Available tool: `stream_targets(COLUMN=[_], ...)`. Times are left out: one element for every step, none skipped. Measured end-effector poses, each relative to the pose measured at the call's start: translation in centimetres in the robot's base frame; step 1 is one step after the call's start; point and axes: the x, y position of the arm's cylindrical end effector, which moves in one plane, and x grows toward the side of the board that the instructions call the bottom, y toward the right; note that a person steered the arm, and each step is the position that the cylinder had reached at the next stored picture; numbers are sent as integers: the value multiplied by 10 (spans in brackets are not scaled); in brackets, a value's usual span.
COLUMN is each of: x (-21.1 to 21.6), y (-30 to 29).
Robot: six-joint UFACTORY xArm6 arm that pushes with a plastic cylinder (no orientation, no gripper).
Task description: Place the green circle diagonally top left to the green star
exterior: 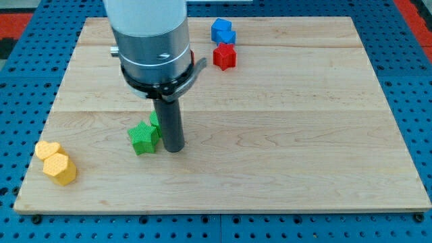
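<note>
Rod on wooden counter (270, 135): my tip (174, 150) sits just right of the green star (143, 138). Green circle is mostly hidden behind the rod. No claw shows, so its state cannot be told.

My tip (174, 150) rests on the wooden desk (283, 135), just beside the right side of the green star (143, 138). Behind the rod, a small piece of another green block (154, 119) is visible; its shape cannot be told. A blue block (222, 31) lies near the view's top, and the red star (225, 57) is just below it. At the view's bottom left, two yellow blocks (55, 163) touch each other.
</note>
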Motion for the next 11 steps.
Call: stream_targets(x=[-47,-94,-119,-119,-108,-77,-87,-118,-110,-99,-138], y=[-33,-50,-71,-76,-81,-38,31,0,-43,-87,-123])
